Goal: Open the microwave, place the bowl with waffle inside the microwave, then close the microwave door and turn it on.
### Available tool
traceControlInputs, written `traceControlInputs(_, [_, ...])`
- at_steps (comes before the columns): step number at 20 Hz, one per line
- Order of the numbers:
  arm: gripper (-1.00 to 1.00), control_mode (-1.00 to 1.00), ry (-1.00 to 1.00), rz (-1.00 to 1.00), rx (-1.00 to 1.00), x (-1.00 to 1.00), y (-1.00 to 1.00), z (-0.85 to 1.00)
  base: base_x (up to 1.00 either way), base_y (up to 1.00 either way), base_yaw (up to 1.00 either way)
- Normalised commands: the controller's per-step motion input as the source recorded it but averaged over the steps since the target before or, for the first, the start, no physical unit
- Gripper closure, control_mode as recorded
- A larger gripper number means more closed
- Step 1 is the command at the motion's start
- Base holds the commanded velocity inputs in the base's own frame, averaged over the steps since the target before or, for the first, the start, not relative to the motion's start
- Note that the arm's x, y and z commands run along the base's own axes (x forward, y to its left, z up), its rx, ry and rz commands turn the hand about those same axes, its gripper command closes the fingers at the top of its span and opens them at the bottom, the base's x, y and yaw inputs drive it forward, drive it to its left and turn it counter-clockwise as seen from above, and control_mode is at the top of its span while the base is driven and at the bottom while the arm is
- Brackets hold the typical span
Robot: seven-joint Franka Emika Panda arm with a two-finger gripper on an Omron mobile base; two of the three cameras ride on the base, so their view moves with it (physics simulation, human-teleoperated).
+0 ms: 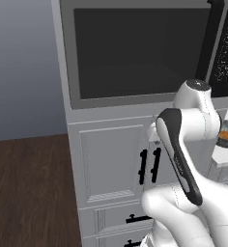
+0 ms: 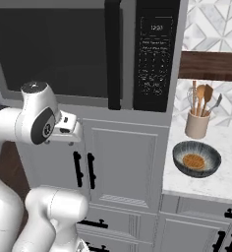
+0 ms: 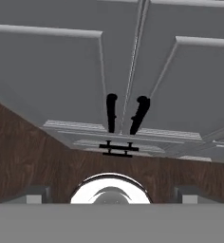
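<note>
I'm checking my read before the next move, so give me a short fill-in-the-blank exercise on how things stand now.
1. The microwave door is ____.
2. The waffle lies inside the ____.
3. The bowl stands on the counter in front of the utensil ____.
4. In the hand view, the camera looks down at the black handles of two cabinet ____.

Missing words: shut; bowl; cup; doors

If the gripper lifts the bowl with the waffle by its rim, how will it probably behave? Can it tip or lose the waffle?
The bowl looks wide and shallow, so it probably sits stably and would not tip easily on the counter. It appears rigid, likely ceramic, so perhaps fragile if dropped. The waffle lies loose inside and is much smaller, so it may slide if the bowl tilts.
</note>
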Motion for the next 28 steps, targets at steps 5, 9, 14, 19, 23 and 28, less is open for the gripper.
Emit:
traceControlInputs(5, [-1.0,1.0,0.0,0.0,0.0,0.0,0.0,0.0,-0.13,-0.56,0.0])
traceControlInputs(9, [-1.0,1.0,0.0,0.0,0.0,0.0,0.0,0.0,-0.17,-0.61,0.0])
traceControlInputs(14, [-1.0,1.0,0.0,0.0,0.0,0.0,0.0,0.0,-0.15,-0.53,0.03])
traceControlInputs(19, [-1.0,1.0,0.0,0.0,0.0,0.0,0.0,0.0,-0.15,-0.44,0.11])
traceControlInputs(23, [-1.0,1.0,0.0,0.0,0.0,0.0,0.0,0.0,-0.13,-0.39,0.18])
traceControlInputs(28, [-1.0,1.0,0.0,0.0,0.0,0.0,0.0,0.0,-0.19,-0.44,0.24])
